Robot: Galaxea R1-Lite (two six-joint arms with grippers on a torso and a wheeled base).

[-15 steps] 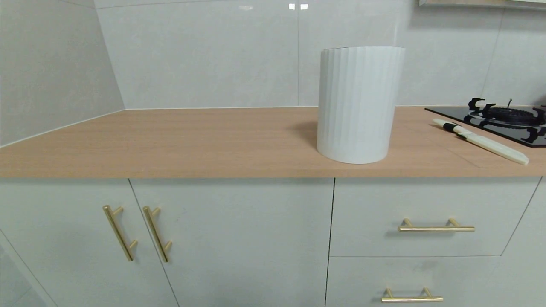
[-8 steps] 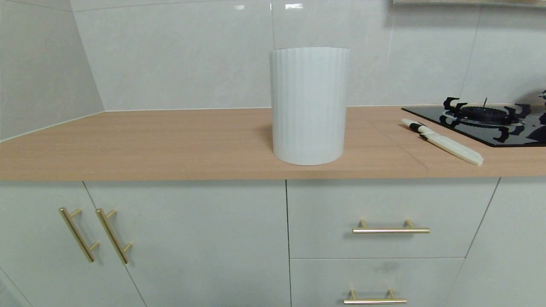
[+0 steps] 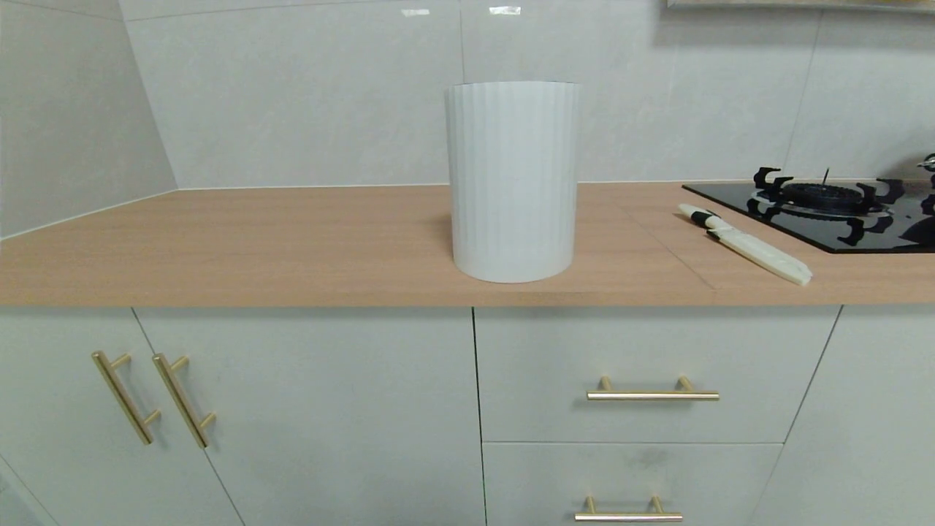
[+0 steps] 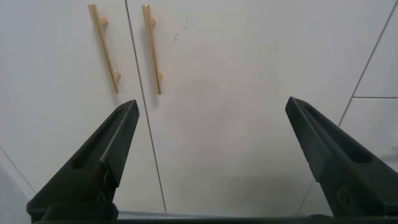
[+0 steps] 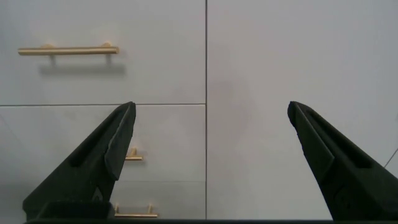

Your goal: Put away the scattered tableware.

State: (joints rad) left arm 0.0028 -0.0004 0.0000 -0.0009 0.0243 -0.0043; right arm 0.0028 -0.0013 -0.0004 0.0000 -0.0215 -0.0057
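Note:
A tall white ribbed holder stands upright on the wooden countertop, near its front edge. To its right a cream knife with a black band lies flat on the counter, beside the hob. My left gripper is open, low in front of the cabinet doors with the two brass handles. My right gripper is open too, facing the drawer fronts and a brass drawer handle. Neither holds anything.
A black gas hob with pan supports sits at the counter's right end. Below the counter are white cabinet doors on the left and drawers on the right. Tiled walls close the back and left.
The head camera has swung right: the holder, knife and hob sit further left in the picture. Nothing on the counter has itself moved.

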